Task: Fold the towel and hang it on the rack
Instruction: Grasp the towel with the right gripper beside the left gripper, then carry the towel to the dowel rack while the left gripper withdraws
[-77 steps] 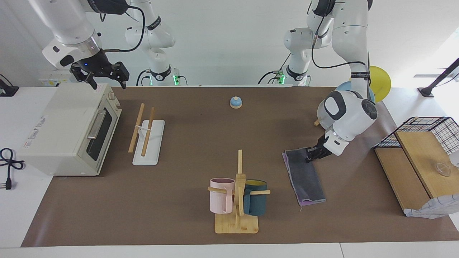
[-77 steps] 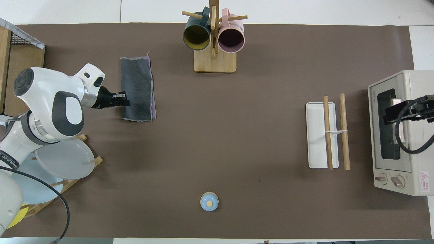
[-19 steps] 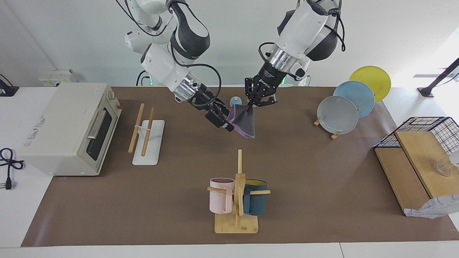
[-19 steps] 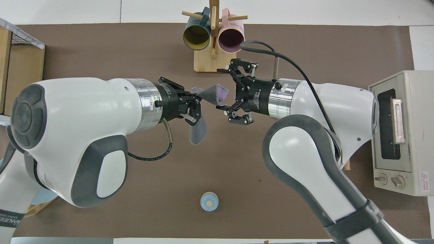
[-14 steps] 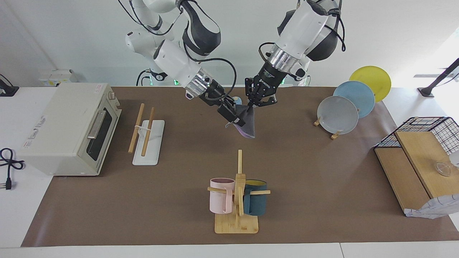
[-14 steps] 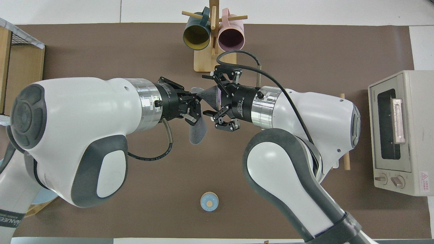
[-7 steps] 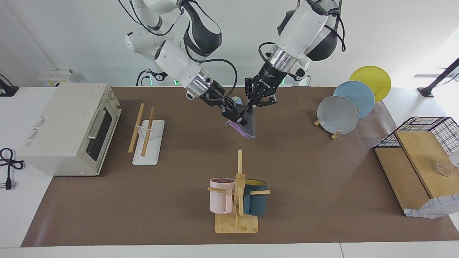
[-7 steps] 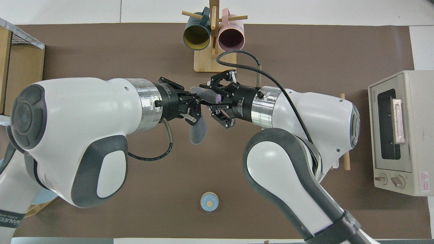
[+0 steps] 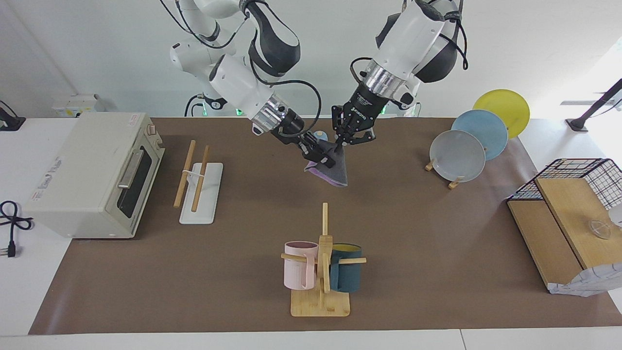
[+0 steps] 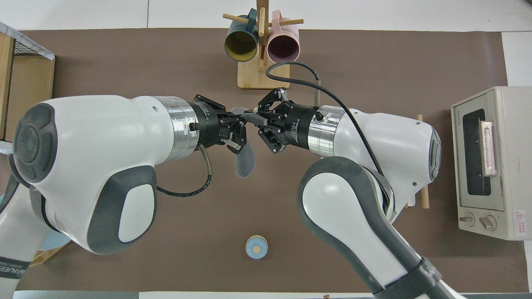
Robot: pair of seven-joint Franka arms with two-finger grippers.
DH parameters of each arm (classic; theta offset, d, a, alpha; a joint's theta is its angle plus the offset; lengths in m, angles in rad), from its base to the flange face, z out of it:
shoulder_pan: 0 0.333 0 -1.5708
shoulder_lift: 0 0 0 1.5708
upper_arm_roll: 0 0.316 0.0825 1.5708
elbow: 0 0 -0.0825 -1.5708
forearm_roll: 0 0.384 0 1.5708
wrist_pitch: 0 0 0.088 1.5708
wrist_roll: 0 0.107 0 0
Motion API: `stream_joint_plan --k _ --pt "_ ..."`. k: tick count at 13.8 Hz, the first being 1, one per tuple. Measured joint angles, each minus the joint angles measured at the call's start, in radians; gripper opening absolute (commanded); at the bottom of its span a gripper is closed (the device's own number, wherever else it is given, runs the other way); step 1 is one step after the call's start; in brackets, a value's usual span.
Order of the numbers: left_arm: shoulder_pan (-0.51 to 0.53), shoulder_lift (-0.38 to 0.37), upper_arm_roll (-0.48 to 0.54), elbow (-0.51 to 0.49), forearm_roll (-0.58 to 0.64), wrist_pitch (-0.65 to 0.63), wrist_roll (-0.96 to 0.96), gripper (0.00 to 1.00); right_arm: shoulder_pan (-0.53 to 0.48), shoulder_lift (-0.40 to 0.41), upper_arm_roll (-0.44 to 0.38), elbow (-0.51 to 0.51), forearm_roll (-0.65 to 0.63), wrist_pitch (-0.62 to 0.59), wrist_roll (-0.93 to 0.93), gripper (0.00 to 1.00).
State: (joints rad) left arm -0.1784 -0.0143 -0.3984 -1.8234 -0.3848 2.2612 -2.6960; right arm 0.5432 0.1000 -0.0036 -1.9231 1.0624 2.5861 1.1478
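The towel point(image 9: 336, 171) hangs folded in the air over the middle of the mat, dark grey outside with a purple edge; its grey lower end also shows in the overhead view point(image 10: 245, 161). My left gripper point(image 9: 341, 141) is shut on its upper corner and also shows in the overhead view point(image 10: 240, 128). My right gripper point(image 9: 324, 158) is shut on the towel's edge beside it and also shows in the overhead view point(image 10: 261, 121). The rack point(image 9: 197, 181) stands by the oven toward the right arm's end. In the overhead view only its rod end point(image 10: 424, 201) shows.
A wooden mug tree point(image 9: 321, 272) with two mugs stands farther from the robots than the towel. A toaster oven point(image 9: 92, 175) sits at the right arm's end. A plate stand point(image 9: 459, 156) and a wire basket point(image 9: 578, 177) are at the left arm's end. A small blue knob point(image 10: 256, 247) is near the robots.
The left gripper lifted the towel from the mat to mid-table. The right gripper came from over the oven, reached the hanging towel and closed on its edge.
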Motion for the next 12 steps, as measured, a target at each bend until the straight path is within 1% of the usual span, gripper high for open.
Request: stream_joint_plan --k 2,3,4,7,10,12 --pt "0.000 0.000 0.000 -0.001 0.009 0.001 0.000 1.00 0.000 0.000 0.000 0.000 -0.002 -0.006 -0.013 0.00" --pt "-0.002 0.000 0.000 -0.002 0.015 0.001 0.000 1.00 -0.002 0.000 -0.002 0.000 -0.012 -0.034 -0.047 0.00" --pt "-0.004 -0.001 0.000 -0.003 0.019 0.001 0.000 1.00 -0.010 0.000 -0.005 0.000 -0.049 -0.088 -0.093 0.00" --pt "-0.008 -0.002 0.000 -0.006 0.035 0.001 0.000 1.00 -0.096 -0.002 -0.008 0.018 -0.303 -0.317 -0.229 0.00" --pt "-0.007 -0.002 0.005 -0.009 0.069 0.001 0.053 1.00 -0.152 -0.015 -0.017 0.027 -0.441 -0.490 -0.410 0.00" --pt "0.011 -0.004 0.008 -0.018 0.073 0.001 0.148 1.00 -0.172 -0.024 -0.018 0.027 -0.552 -0.572 -0.457 0.00"
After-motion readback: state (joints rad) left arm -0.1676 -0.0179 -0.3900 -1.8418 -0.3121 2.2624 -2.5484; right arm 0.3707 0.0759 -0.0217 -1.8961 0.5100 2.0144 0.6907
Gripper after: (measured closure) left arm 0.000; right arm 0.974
